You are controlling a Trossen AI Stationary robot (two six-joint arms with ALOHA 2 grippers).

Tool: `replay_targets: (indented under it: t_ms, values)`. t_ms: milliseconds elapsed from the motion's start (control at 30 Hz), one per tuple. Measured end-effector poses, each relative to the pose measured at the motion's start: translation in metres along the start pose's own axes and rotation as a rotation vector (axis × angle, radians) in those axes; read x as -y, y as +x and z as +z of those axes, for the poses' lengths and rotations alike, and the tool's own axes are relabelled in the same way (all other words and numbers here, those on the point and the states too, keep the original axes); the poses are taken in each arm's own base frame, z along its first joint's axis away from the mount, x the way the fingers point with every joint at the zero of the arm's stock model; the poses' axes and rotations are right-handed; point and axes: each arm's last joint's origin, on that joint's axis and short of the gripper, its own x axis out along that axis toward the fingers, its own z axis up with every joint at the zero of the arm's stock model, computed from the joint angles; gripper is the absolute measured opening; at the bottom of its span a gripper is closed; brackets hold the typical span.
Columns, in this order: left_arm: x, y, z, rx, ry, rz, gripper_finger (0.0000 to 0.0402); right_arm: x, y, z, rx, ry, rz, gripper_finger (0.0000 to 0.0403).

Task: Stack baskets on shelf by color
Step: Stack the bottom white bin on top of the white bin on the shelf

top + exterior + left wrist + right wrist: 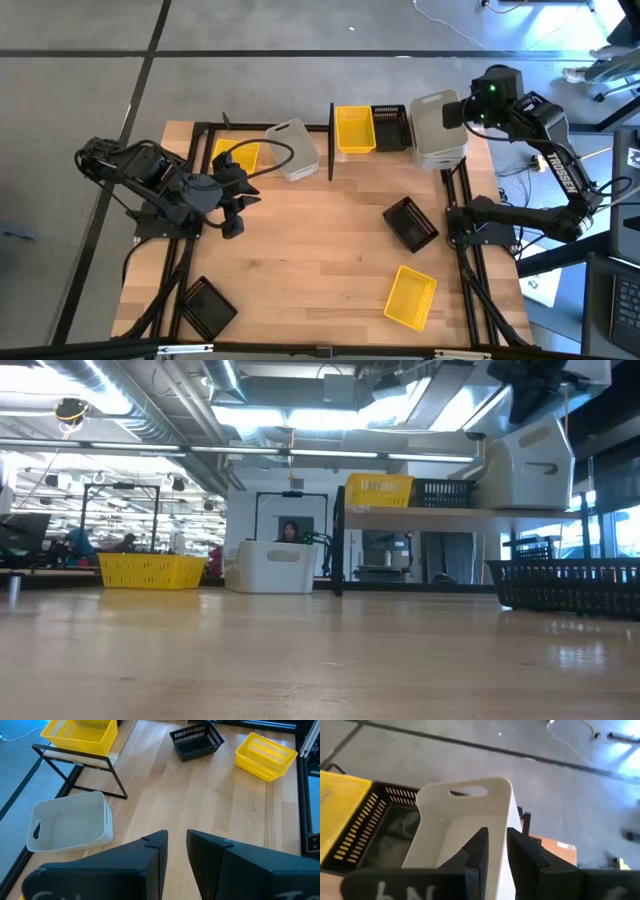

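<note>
High view, left to right: the left claw [232, 203] hangs idle, fingers slightly parted, by a yellow basket [236, 156] and whitish basket [292, 150] on the bench [320, 260]. Shelf [400, 150] holds yellow, black and two stacked whitish baskets [437, 130]; five remain loose. Right wrist view alone shows the right claw [492, 851] straddling that stack's wall, whether pinching I cannot tell.

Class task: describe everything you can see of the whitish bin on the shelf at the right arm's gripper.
The whitish bin is a rectangular, smooth, opaque-looking plastic tub with rounded corners and an oval handle slot in its end wall. It sits upright at the right end of the shelf, apparently nested on another bin of the same kind, directly beside the black slatted basket. The right gripper straddles its near wall, one finger on each side; whether the fingers press it cannot be told.
</note>
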Motion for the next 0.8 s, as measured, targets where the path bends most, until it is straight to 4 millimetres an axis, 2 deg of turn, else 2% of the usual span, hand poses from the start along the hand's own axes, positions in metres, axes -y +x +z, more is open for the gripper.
replay_targets:
  t_ms: [200, 333, 433, 600, 800]
  values:
    - [-0.003, 0.001, 0.002, 0.006, -0.013, 0.017, 0.0063, 0.003, -0.016, 0.003, 0.076, 0.000, 0.080, 0.0067]
    - [-0.010, 0.006, 0.009, 0.043, -0.060, 0.045, 0.0063, 0.006, -0.033, -0.002, 0.097, -0.024, 0.217, 0.0067]
    - [-0.019, 0.010, 0.014, 0.060, -0.098, 0.084, 0.0063, 0.006, -0.041, -0.009, 0.083, -0.145, 0.340, 0.0067]
    - [-0.036, 0.023, 0.025, 0.082, -0.091, 0.154, 0.0063, 0.007, -0.049, -0.025, 0.035, -0.447, 0.497, 0.0067]
    - [-0.050, 0.042, 0.048, 0.165, -0.020, 0.059, 0.0063, 0.009, -0.056, -0.035, 0.056, -0.701, 0.599, 0.0067]
